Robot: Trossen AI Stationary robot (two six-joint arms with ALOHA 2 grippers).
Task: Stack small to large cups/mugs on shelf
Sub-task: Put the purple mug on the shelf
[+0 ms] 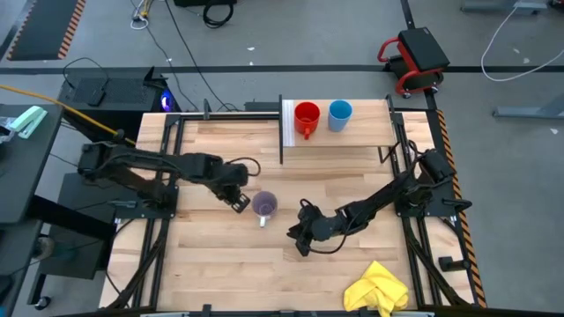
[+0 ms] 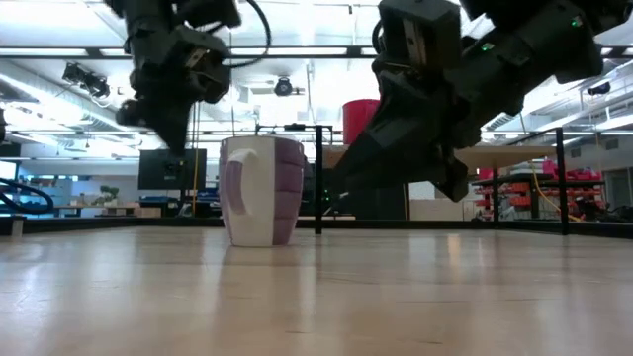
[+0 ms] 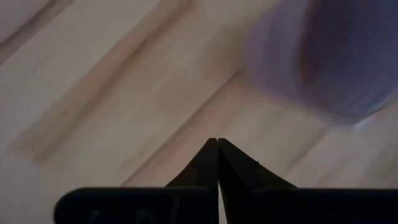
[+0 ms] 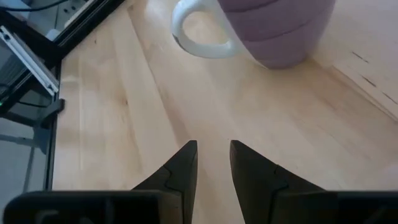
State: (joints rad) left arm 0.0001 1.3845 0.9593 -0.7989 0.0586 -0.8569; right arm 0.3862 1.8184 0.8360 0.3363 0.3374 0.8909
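A purple-grey cup [image 1: 264, 205] with a white handle [image 4: 198, 37] stands upright on its base on the table, in the left middle; the low view also shows the cup [image 2: 262, 188]. My left gripper [image 1: 239, 202] is shut, just to the cup's left; its wrist view shows the cup [image 3: 336, 56] ahead, apart from the fingertips. My right gripper [image 4: 213, 149] is narrowly open and sits to the cup's right and nearer the table's near edge [image 1: 300, 236], pointing toward the handle. A red mug [image 1: 306, 117] and a light-blue cup [image 1: 340, 114] stand side by side on the shelf board [image 1: 352, 141].
The shelf's white striped strip lies flat at its left end, by the table's far edge. A yellow cloth [image 1: 379, 289] lies crumpled at the near right corner. Dark frame rails [image 1: 167, 176] run along both sides. Bare planks [image 1: 229, 264] lie between the cup and the near edge.
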